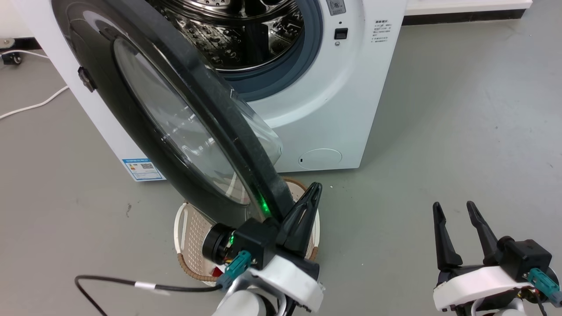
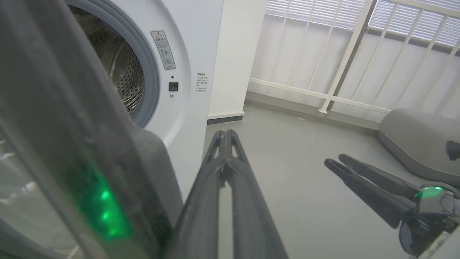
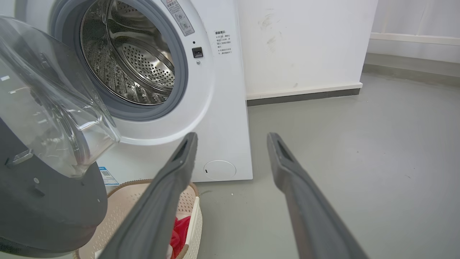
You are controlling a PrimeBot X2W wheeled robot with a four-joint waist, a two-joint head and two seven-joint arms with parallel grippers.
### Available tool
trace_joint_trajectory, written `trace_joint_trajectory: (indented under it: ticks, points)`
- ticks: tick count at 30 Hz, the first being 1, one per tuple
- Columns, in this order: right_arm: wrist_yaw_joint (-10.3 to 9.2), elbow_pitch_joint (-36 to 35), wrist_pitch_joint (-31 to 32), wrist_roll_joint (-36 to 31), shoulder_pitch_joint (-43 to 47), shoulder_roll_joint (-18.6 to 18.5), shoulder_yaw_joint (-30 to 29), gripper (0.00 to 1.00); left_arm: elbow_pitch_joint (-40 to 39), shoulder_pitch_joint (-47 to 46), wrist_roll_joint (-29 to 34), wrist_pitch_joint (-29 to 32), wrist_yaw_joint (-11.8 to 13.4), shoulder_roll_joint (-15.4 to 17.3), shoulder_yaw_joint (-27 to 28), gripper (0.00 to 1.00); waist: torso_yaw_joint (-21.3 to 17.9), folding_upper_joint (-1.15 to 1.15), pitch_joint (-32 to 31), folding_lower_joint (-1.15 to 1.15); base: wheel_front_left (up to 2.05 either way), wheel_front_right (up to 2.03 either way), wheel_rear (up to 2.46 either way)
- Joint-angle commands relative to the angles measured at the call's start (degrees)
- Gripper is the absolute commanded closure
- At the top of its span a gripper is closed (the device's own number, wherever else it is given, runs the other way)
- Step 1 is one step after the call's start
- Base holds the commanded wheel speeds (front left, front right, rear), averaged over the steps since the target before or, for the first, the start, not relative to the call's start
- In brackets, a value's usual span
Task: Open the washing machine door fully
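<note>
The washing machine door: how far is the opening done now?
Done: the washing machine door is unlatched and swung out, so the steel drum shows. In hand: the shut left gripper sits at the door's inner rim. To do: swinging it fully open. The open right gripper hangs apart.

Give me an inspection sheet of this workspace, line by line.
Surface: smooth grey floor.
Job's things: washing machine door swung out from the washing machine; steel drum exposed.
Clutter: beige laundry basket on the floor under the door, red cloth inside.
Claws: left claw shut, alongside the door's lower rim; right claw open, holding nothing.
Cables: black cable hanging from the left arm's wrist; white cable left of the machine.
Surroundings: white wall, white railing.
</note>
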Motion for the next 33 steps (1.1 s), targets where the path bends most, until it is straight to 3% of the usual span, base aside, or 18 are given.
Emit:
trace_joint_trajectory:
  ticks: [1,12,19,33]
  points:
    - [-0.04,0.15,-0.30,0.18,0.37,0.17,0.00,0.00,0.44,1.47,-0.16,0.60,2.05,2.96,2.51,1.00,0.26,0.00,-0.17,0.00,0.00,0.00,0.00]
    - [-0.04,0.61,-0.29,0.61,1.13,0.17,0.25,0.00,-9.16,8.63,1.74,2.60,7.01,7.28,3.22,1.00,1.77,0.00,-1.27,0.00,0.00,0.00,0.00]
    - [-0.04,0.07,0.03,0.39,1.49,0.17,0.03,0.00,-16.68,13.06,2.90,4.03,8.90,8.15,1.50,1.00,4.14,0.00,-1.25,0.00,0.00,0.00,0.00]
    - [-0.04,-0.93,0.83,-0.60,0.22,0.16,-1.29,0.00,-23.45,15.56,2.64,4.90,11.51,9.15,2.61,1.00,14.43,0.00,0.59,0.00,0.00,0.00,0.00]
